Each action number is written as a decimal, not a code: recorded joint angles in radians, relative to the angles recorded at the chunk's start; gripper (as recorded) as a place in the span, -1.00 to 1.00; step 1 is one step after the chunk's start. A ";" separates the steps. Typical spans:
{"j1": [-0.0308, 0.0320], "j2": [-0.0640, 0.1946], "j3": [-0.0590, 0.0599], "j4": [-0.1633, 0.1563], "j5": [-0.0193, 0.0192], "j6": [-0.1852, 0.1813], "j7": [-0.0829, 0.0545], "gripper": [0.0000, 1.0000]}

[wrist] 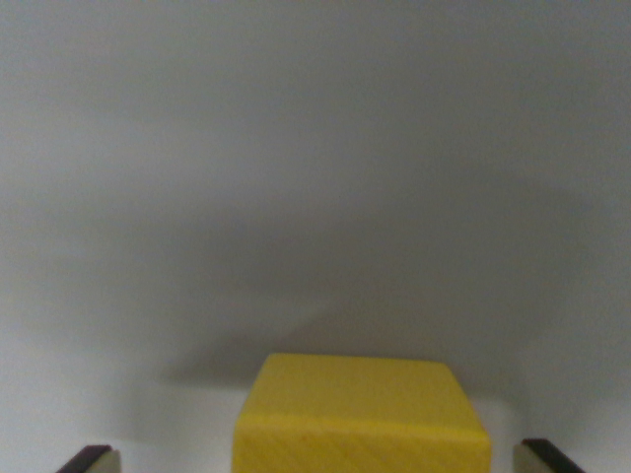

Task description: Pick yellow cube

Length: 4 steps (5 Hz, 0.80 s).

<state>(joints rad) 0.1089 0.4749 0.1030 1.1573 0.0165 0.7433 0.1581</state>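
Observation:
The yellow cube (362, 414) rests on a plain grey-white surface at the bottom centre of the wrist view, its top face and front face showing. My gripper (320, 460) is open. One fingertip (91, 459) shows at the bottom left corner and the other fingertip (548, 456) at the bottom right. The cube sits between the two, closer to the right one, with a gap on each side. Neither finger touches it. The cube's lower part is cut off by the frame edge.
A soft dark shadow (325, 296) lies on the grey surface behind the cube. Nothing else shows in this view.

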 joint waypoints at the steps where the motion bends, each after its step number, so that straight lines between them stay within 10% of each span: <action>1: 0.0000 0.000 0.000 0.000 0.0000 0.000 0.000 1.00; 4: 0.0000 -0.001 0.000 0.001 0.0000 0.002 0.000 1.00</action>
<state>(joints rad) 0.1089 0.4743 0.1031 1.1586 0.0166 0.7452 0.1582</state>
